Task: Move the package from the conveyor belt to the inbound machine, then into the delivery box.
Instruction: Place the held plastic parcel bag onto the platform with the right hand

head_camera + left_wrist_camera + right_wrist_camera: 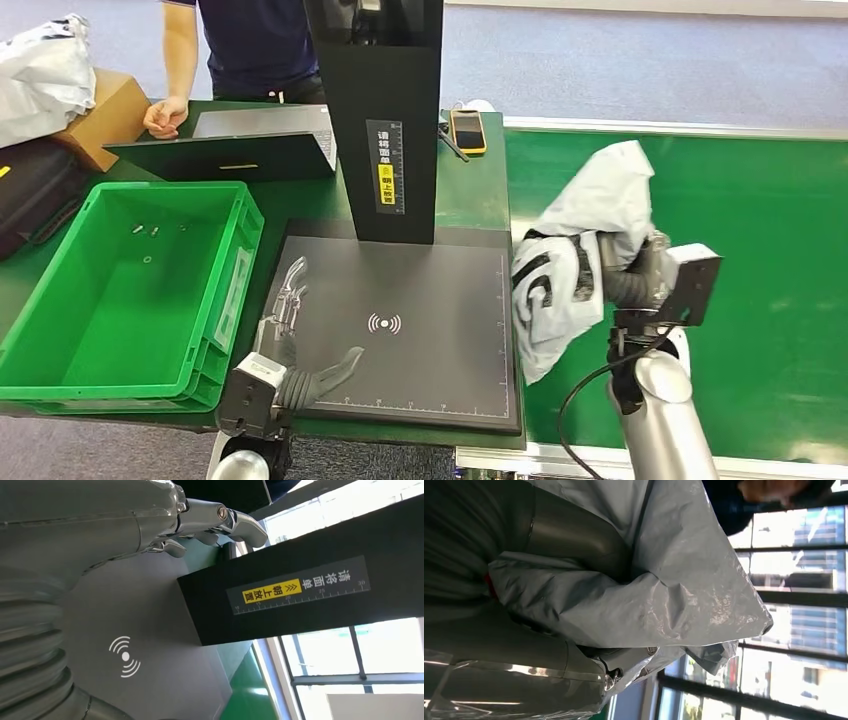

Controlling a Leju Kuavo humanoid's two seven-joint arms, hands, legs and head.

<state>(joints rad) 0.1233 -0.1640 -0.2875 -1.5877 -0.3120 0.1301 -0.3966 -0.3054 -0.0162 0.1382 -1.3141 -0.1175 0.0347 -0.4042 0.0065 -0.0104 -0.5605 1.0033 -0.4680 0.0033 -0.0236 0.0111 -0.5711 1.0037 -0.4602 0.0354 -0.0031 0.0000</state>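
Observation:
A grey-white plastic mailer package (580,250) with black print hangs above the green conveyor belt (760,220), just right of the inbound machine's dark scan pad (420,350). My right hand (625,272) grips the package from the belt side, its fingers wrapped in the crinkled plastic (674,595). My left hand (300,345) lies open on the pad's near left corner, fingers spread, holding nothing; its fingers (235,522) reach toward the machine's black post (300,600). The green delivery box (130,290) stands to the left of the pad with small bits inside.
The machine's black post (385,110) rises at the back of the pad. A person (250,40) stands behind the table, one hand by a black laptop (235,150). A yellow handheld device (467,130) lies near the belt. A cardboard box and bags sit far left.

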